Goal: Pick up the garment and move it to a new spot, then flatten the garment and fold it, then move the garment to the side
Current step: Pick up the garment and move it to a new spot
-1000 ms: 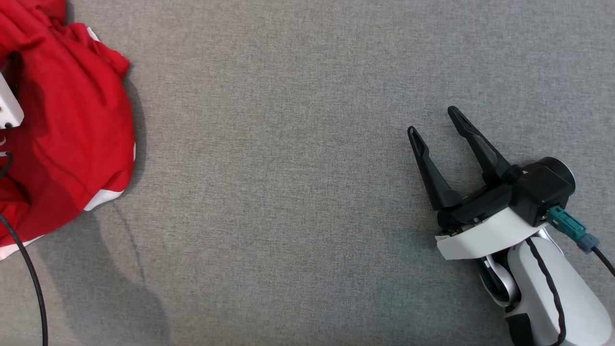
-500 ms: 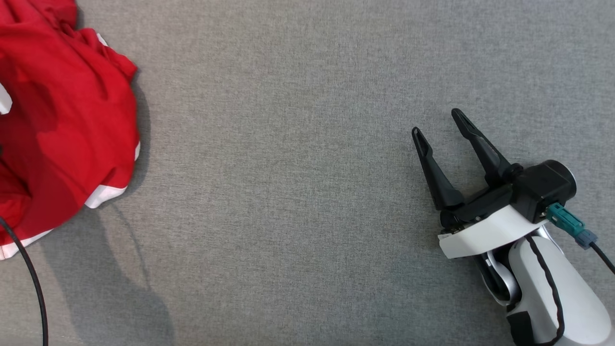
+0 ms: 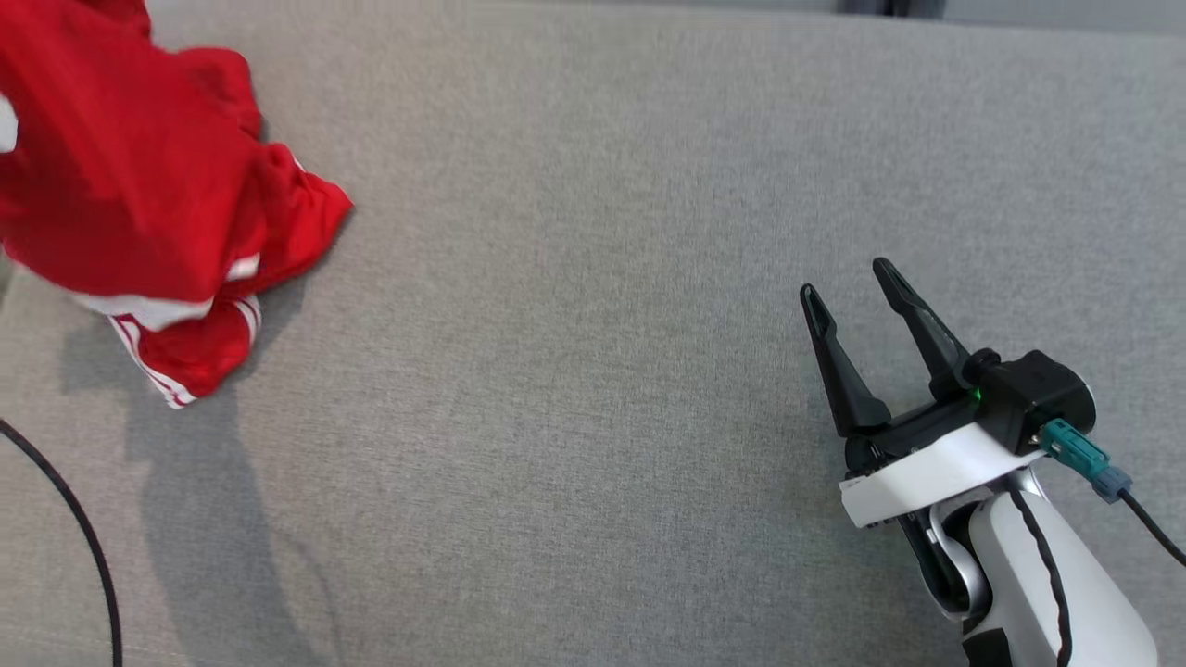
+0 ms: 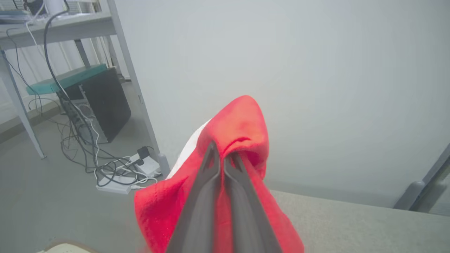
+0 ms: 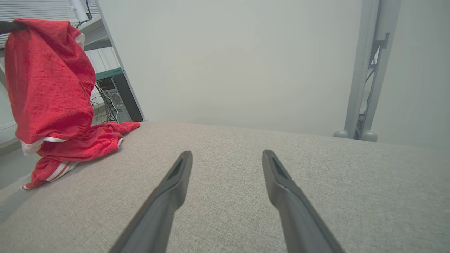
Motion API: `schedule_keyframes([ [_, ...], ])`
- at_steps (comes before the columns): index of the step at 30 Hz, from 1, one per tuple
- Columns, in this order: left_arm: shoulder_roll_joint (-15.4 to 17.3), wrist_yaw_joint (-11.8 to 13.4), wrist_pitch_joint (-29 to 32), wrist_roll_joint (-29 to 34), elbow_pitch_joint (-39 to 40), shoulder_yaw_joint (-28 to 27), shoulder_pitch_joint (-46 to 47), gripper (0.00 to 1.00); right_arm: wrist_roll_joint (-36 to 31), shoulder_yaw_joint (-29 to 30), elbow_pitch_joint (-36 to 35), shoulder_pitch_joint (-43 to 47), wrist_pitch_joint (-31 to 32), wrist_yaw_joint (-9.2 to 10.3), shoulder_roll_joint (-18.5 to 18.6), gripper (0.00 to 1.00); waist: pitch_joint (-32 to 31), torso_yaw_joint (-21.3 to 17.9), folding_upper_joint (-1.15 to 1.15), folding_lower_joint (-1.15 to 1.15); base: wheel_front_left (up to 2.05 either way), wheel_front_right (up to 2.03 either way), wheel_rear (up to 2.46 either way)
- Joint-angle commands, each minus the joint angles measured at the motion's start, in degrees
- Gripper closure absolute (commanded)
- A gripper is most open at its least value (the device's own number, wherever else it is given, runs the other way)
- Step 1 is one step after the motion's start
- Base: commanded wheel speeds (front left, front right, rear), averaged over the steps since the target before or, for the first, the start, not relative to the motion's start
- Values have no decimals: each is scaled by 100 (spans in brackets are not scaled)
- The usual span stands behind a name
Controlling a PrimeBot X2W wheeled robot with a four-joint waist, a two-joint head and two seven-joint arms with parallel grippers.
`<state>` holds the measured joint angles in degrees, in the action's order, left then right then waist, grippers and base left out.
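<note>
The garment [image 3: 139, 185] is red with white stripes and hangs bunched at the upper left of the head view. In the left wrist view my left gripper [image 4: 221, 151] is shut on a fold of the garment [image 4: 242, 123], which drapes over both fingers. The right wrist view shows the garment [image 5: 49, 88] lifted, its lower end still trailing on the grey padded surface [image 5: 246, 147]. My right gripper [image 3: 848, 278] rests low over that surface at the right, open and empty, far from the cloth. Its two fingers [image 5: 175, 175] stand wide apart.
A black cable [image 3: 74, 519] curves across the lower left of the grey surface [image 3: 574, 278]. Beyond its left edge are a metal shelf frame [image 4: 130, 70], a dark computer tower [image 4: 105, 102] and floor cables [image 4: 116, 172]. A grey post [image 5: 365, 70] stands behind the far right edge.
My left gripper has shut on the garment and raised it, so the cloth now hangs with only its lower end on the surface. The head camera has tilted. The right gripper stays open.
</note>
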<state>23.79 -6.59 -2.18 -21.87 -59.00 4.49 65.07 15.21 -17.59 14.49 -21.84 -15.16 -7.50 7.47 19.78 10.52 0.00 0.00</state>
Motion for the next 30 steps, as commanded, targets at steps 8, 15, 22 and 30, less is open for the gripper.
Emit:
schedule_keyframes([
  [8,-411,-83,-1077,-372,1207,-63,-336,100,-9,313,80,303,3,1,-185,0,-947,-37,0,0,0,0,0],
  [15,-967,-82,-1136,-587,2246,176,-916,100,-95,522,-43,441,2,1,-277,0,-1359,-269,0,0,0,0,0],
  [22,-1730,95,-1115,-569,3179,653,-1567,100,-276,771,-358,470,2,1,-304,0,-1366,-818,0,0,0,0,0],
  [30,-2043,247,-1198,-674,3499,1281,-2045,100,-384,1157,-583,401,3,1,-364,0,-1073,-1656,0,0,0,0,0],
])
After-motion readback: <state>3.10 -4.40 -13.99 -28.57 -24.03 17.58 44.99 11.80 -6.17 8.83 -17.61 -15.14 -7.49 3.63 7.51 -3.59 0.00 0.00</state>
